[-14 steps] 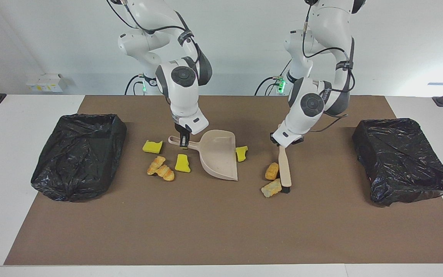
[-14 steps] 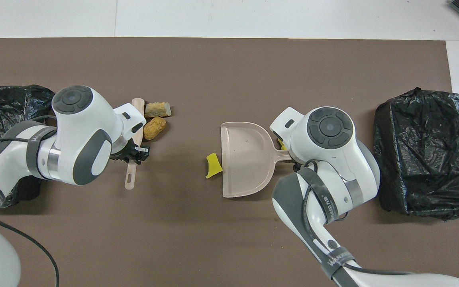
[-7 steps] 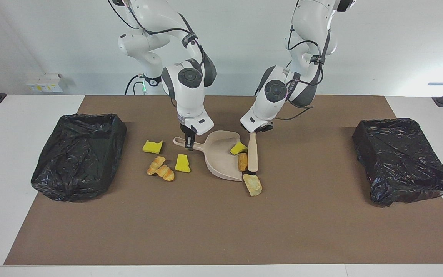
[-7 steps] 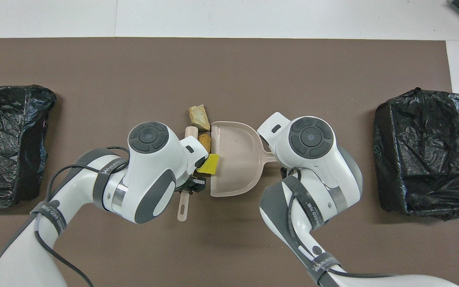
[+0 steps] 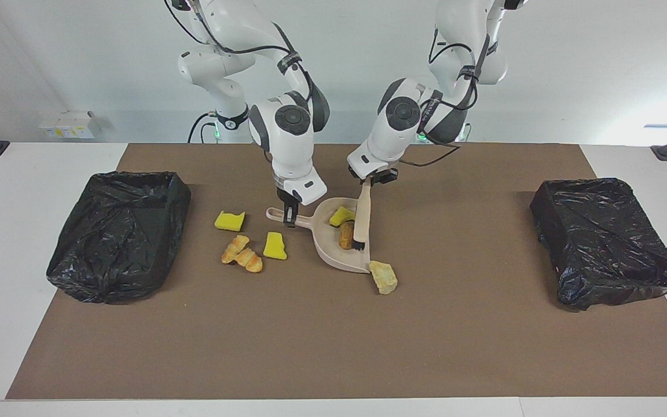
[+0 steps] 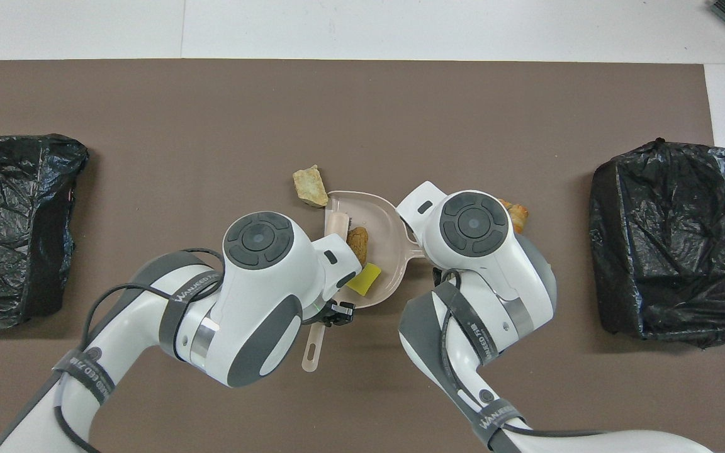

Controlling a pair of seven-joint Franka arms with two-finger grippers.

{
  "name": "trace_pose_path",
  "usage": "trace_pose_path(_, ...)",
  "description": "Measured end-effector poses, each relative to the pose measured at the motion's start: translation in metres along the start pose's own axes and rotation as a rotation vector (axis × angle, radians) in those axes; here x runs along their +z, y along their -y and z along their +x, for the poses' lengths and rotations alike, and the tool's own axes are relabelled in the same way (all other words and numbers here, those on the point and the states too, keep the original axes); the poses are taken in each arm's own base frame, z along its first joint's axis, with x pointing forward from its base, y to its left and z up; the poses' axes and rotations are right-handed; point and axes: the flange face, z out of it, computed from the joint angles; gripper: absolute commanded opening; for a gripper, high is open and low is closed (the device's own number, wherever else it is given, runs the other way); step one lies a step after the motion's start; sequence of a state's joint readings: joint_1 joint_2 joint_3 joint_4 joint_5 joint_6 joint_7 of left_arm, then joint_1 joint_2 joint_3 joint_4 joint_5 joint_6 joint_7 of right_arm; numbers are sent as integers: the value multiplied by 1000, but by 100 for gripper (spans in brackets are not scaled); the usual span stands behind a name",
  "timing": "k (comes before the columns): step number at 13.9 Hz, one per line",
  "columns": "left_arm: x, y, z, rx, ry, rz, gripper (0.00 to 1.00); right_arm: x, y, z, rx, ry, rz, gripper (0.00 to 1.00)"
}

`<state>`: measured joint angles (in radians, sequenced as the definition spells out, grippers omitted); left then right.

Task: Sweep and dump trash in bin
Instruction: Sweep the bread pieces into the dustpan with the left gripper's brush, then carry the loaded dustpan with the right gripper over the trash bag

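At mid-tabletop [image 5: 484,359], the right gripper [image 5: 290,215], jaws clamped on the beige dustpan [image 5: 333,249], should steady it while the left gripper [image 5: 366,178], jaws pinching the hand brush [image 5: 361,223], drags the pale bread chunk [image 5: 384,277] at the lip inside. Only the facing view shows the two loose sponge chunks [image 5: 274,245], hidden overhead.

In the overhead view, the right arm's wrist [image 6: 472,223] is covering the dustpan handle [image 5: 278,215], two yellow sponge chunks [image 5: 230,220] and most of the croissant pieces [image 6: 515,214]. The bin toward the left arm's end [image 6: 16,220] is running past the picture's edge.
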<state>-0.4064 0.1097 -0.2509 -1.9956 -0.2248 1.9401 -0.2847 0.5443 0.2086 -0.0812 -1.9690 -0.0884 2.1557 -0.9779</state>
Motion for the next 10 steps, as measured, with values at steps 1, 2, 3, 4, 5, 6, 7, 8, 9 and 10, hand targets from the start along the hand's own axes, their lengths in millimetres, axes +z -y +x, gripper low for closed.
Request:
trace_pose_path(1,-11,13,5,19,-23,27,0,0,0,0,0,0,0,0)
trace_pose_path(2,-19,30,13,34,-46,63,0,0,0,0,1,0,0,0)
trace_pose_path(3,-26,48,21,45,-64,87,0,0,0,0,1,0,0,0)
trace_pose_path(4,-32,65,31,51,-84,98,0,0,0,0,2,0,0,0)
trace_pose_path(5,-36,79,40,53,-116,113,0,0,0,1,2,0,0,0)
trace_pose_path(6,-37,91,49,51,-141,130,0,0,0,1,3,0,0,0)
trace_pose_path(7,-34,103,58,47,-158,149,0,0,0,1,3,0,0,0)
trace_pose_path(8,-30,113,70,45,-178,159,0,0,1,1,3,0,0,0)
trace_pose_path(9,-26,119,82,45,-204,158,0,0,1,1,3,0,0,0)
trace_pose_path(10,-24,124,92,42,-230,152,0,0,1,1,3,0,0,0)
